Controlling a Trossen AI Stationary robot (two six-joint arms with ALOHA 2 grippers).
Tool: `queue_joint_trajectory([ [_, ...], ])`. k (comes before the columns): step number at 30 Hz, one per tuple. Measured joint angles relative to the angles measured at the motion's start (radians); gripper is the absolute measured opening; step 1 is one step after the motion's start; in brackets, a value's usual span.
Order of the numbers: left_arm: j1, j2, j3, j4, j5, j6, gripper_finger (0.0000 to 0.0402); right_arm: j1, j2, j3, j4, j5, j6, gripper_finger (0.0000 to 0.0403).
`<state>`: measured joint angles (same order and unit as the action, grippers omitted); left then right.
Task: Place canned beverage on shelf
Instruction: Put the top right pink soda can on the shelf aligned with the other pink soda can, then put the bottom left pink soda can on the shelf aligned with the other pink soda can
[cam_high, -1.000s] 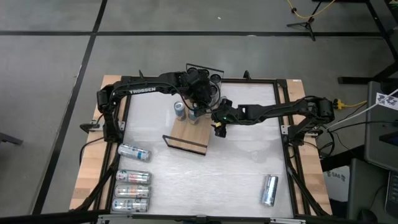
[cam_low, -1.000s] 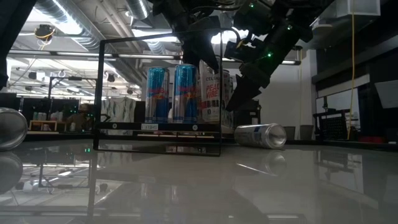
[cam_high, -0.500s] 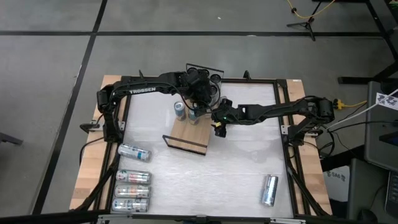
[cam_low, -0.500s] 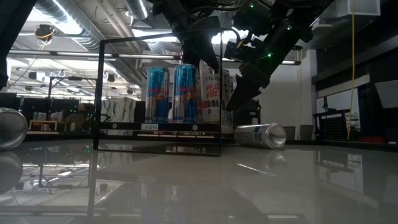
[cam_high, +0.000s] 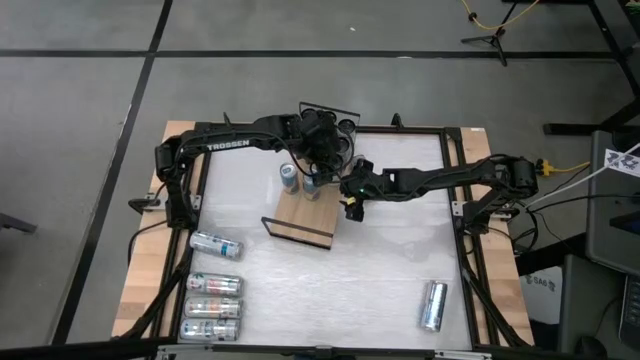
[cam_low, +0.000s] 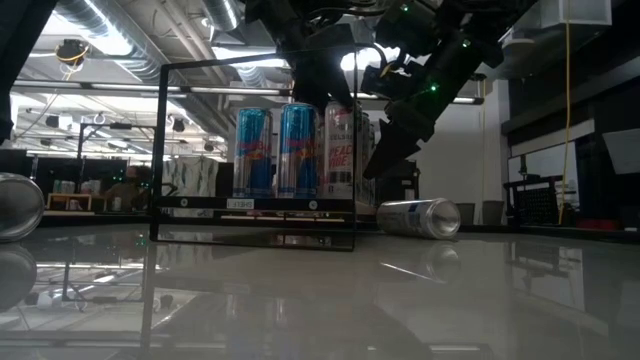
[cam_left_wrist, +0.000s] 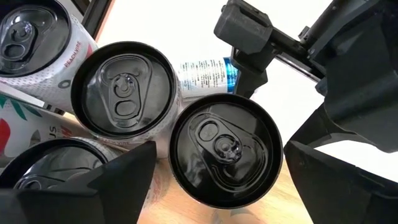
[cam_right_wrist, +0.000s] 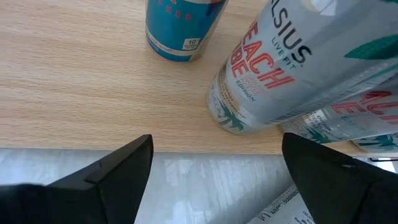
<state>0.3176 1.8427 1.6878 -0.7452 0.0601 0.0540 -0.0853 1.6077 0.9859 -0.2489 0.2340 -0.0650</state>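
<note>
The light-wood shelf (cam_high: 305, 212) lies on the white table, with a black wire rail (cam_low: 255, 150) at each short end. Two blue cans (cam_low: 253, 150) (cam_low: 298, 150) and a white can (cam_low: 338, 150) stand upright on it, with more cans behind. My left gripper (cam_left_wrist: 221, 155) points down over the cans. It is open, with one finger on each side of a can's black top (cam_left_wrist: 227, 140). My right gripper (cam_right_wrist: 214, 162) is open and empty at the shelf's right long edge (cam_right_wrist: 186, 146), facing the white can (cam_right_wrist: 280, 68). My left gripper comes from above, pointing down, with its fingers (cam_left_wrist: 118, 180) close beside the upright can's top rim (cam_left_wrist: 180, 149). I cannot tell whether they touch it. The can stands on the shelf.
One can (cam_low: 420, 217) lies on the table beside the shelf, below my right arm. Several cans (cam_high: 212, 285) lie at the table's near left, and one (cam_high: 433, 305) at the near right. The table between them is bare white surface (cam_high: 340, 290).
In the low view the white can below my left gripper has shifted a little. It now stands upright right beside the blue cans. Both arms have stayed about where they were.
</note>
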Motion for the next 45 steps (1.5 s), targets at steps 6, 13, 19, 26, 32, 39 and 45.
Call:
queue_joint_trajectory([
  [6,0.000,-0.014,0.000,-0.007,0.002,-0.001,0.0350,0.000,0.000,0.000,-0.014,0.000,0.000,0.0351],
  [13,-0.005,-0.064,0.000,-0.022,0.006,-0.001,0.0351,0.000,-0.003,0.000,-0.075,0.000,0.001,0.0351],
  [19,-0.016,-0.149,0.000,-0.074,0.004,-0.002,0.0351,0.000,-0.036,0.000,-0.121,0.000,0.000,0.0351],
  [26,-0.055,-0.257,0.000,-0.260,0.010,-0.104,0.0351,0.000,-0.105,0.000,-0.156,0.000,0.000,0.0351],
  [32,-0.146,-0.314,0.000,-0.574,0.013,-0.309,0.0350,0.001,-0.154,0.000,-0.190,0.000,0.005,0.0351],
  [39,-0.377,-0.315,-0.013,-0.807,-0.043,-0.483,0.0350,0.001,-0.180,0.000,-0.196,0.000,0.007,0.0351],
  [45,-0.610,-0.320,-0.065,-0.806,-0.106,-0.643,0.0351,0.037,-0.184,0.000,-0.197,0.002,0.008,0.0351],
])
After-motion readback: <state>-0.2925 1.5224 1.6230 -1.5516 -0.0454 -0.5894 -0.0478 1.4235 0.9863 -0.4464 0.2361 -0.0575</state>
